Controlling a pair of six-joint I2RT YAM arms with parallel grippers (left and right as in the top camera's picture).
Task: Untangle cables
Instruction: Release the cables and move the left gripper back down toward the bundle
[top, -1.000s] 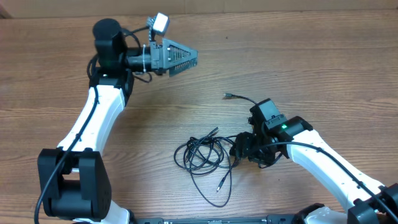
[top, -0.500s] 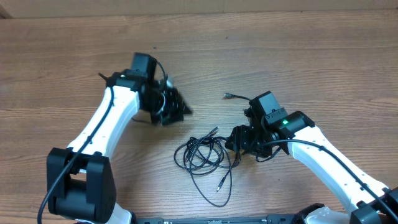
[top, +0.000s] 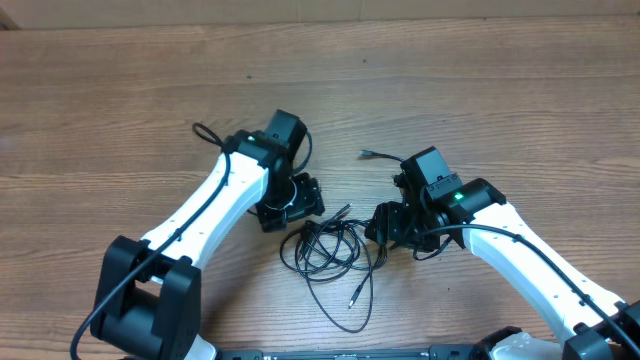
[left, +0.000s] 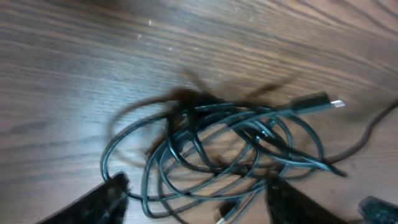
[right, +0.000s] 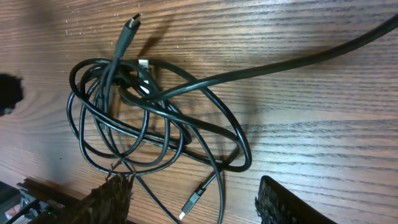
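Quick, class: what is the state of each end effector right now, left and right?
Left end effector: open, over the cables, holding nothing.
Right end effector: open, over the cables, holding nothing.

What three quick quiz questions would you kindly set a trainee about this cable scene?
1. True or false: the cables lie in separate straight lines.
2. The tangle lies: A) between the left fingers and right fingers; B) left of both; C) right of both.
3. Fill in: the right fingers stand ___, clamping nothing.
Key: 1 false; 2 A; 3 apart.
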